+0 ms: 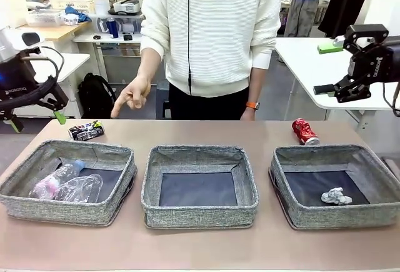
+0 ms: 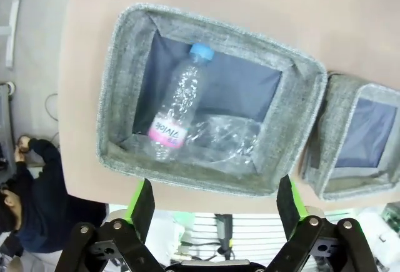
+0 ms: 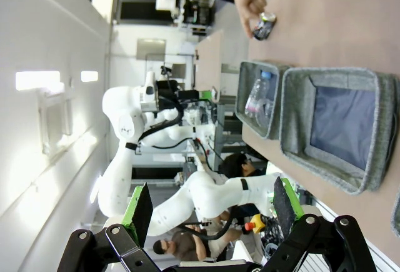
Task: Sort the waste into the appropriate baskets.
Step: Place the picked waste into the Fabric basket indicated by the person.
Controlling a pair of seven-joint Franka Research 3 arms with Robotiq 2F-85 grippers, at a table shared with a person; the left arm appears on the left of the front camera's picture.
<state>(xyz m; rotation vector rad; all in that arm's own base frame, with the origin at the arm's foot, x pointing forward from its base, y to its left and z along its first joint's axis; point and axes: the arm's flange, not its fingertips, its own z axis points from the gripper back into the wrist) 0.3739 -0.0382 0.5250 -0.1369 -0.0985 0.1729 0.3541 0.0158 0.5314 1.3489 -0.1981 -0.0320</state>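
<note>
Three grey baskets stand in a row. The left basket (image 1: 119, 159) (image 2: 112, 97) holds a clear bottle with a blue cap (image 1: 55, 180) (image 2: 178, 106) and a clear plastic cup (image 1: 81, 188) (image 2: 228, 141). The middle basket (image 1: 244, 178) (image 3: 294, 115) has nothing in it. A crumpled white paper ball (image 1: 336, 196) lies in the right basket (image 1: 375, 166). Behind the baskets, a crushed red can (image 1: 305, 132) and a crushed black can (image 1: 85, 132) (image 3: 264, 26) lie on the table. My left gripper (image 1: 36, 120) (image 2: 215, 203) hangs open high above the left basket. My right gripper (image 1: 334, 90) (image 3: 211, 209) is open, raised at the far right.
The person stands at the far side, one hand (image 1: 131, 97) pointing down near the black can. The table (image 1: 200, 137) shows bare strips in front of and behind the baskets. White side tables stand beyond both arms.
</note>
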